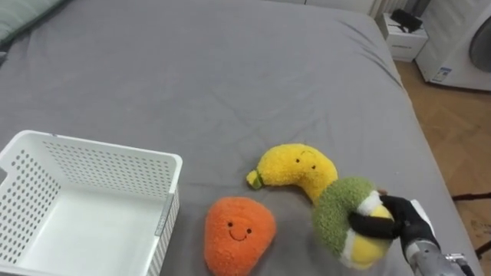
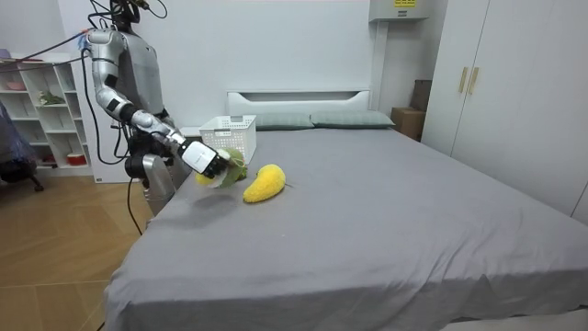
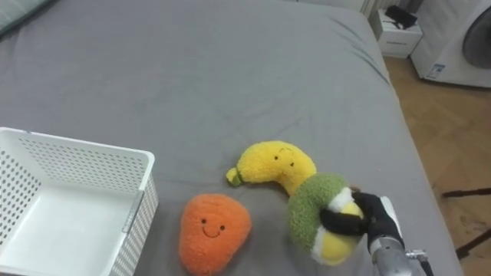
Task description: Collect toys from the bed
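My right hand [image 1: 403, 222] [image 3: 374, 221] is curled round a green and yellow rounded plush toy [image 1: 344, 218] [image 3: 316, 215], held just above the grey bed near its right edge. In the room view the hand [image 2: 198, 156] holds the green toy [image 2: 230, 168] over the bed's side. A yellow banana plush [image 1: 298, 170] [image 3: 275, 165] [image 2: 264, 183] with a smiling face lies right beside the rounded toy. An orange plush [image 1: 238, 234] [image 3: 214, 230] with a face lies in front of the banana. A white perforated basket [image 1: 115, 161] [image 3: 92, 153] [image 2: 230, 134] stands at the left, with nothing inside.
The grey bed [image 1: 230, 77] stretches far ahead. Wooden floor [image 1: 453, 123] lies past its right edge, with a white nightstand [image 1: 405, 37] and a white appliance [image 1: 460, 38] beyond. In the room view the robot stands at the bed's side by a white shelf [image 2: 41, 110].
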{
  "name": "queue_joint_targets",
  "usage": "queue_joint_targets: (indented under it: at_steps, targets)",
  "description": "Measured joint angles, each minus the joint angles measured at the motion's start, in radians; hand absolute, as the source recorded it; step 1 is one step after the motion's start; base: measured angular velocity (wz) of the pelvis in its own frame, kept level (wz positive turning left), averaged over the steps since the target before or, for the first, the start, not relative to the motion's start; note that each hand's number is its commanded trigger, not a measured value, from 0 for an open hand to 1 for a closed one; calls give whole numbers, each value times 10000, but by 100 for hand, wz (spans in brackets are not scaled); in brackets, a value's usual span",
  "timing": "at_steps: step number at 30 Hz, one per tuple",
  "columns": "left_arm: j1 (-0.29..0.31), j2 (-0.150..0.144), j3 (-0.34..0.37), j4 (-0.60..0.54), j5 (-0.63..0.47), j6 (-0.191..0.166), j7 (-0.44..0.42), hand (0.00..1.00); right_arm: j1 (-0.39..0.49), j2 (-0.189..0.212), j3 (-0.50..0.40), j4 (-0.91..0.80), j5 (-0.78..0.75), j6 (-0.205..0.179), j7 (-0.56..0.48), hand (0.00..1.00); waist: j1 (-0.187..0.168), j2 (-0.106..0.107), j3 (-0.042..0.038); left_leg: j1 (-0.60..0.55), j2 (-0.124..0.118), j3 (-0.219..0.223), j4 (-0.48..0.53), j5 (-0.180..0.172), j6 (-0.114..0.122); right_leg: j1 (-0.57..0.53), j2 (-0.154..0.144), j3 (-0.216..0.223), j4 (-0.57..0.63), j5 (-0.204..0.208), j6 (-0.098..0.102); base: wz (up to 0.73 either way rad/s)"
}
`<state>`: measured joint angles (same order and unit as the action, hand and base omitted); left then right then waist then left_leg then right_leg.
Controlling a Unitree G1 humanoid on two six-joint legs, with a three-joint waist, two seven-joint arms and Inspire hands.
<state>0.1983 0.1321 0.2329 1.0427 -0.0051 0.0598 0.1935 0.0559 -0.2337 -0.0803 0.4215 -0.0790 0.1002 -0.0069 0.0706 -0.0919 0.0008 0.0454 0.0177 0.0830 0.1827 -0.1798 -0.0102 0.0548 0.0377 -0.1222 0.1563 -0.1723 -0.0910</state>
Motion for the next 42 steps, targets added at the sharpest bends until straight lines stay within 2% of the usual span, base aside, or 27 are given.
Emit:
queue_joint_targets:
  at_steps: [6,10,15,17,20,23,31,37,39,42]
  targets:
    - [-56,-5,-21,-86,-3,159,-4,0,5,10,232,-2062,-211,114,113,100,-10,44,21,-64,-8,-32,-8,0,0,-33,-6,-31,-26,-5,7,1]
    - [-133,-3,-52,-147,4,222,2,0,-135,3,501,-2863,-155,120,167,100,187,59,21,-83,-10,-35,-9,0,0,-42,-7,-39,-30,-4,7,0]
    - [-192,-7,-90,-118,-8,215,127,0,-745,-13,1096,-2898,-143,129,556,100,273,14,-12,-75,-11,-34,-8,0,0,-38,-5,-39,-18,-1,6,0]
    - [-318,-10,-89,-88,-1,215,194,0,-877,-13,1142,-3268,-493,301,645,100,486,-5,-24,-83,-15,-35,-8,0,1,-39,-10,-47,-22,-1,8,0]
    - [-319,-15,-102,-90,-2,215,224,0,-1263,-13,1323,-3580,-903,327,735,100,512,-6,-25,-83,-15,-38,-8,0,1,-31,-9,-55,-31,-1,8,0]
    - [-318,-18,-109,-90,-2,230,266,0,-1331,4,1496,-4105,-917,375,865,100,700,7,-22,-90,-15,-44,-13,0,1,-25,-9,-65,-16,1,9,0]
    - [-403,-6,-526,-125,-24,246,426,0,-1579,12,2562,-4803,-1187,789,1401,100,844,-73,-26,-189,-57,-216,-6,14,18,-45,-46,-233,-41,-3,15,6]
    - [-580,-62,-713,-108,-16,251,366,0,-2094,29,3090,-4815,-1995,973,1867,100,1164,-132,-29,-253,-99,-323,-5,21,31,-10,-60,-269,-52,1,30,1]
    - [-619,-55,-768,-108,-1,280,365,0,-2259,30,3310,-4834,-2181,1185,1965,100,1307,-145,-28,-270,-102,-325,-5,22,31,-28,-62,-282,-51,1,31,2]
    - [-696,-61,-816,-110,193,286,305,0,-2513,64,3556,-4863,-2476,1211,2204,100,1584,-182,-19,-311,-115,-374,5,24,35,-46,-73,-362,-63,0,33,5]
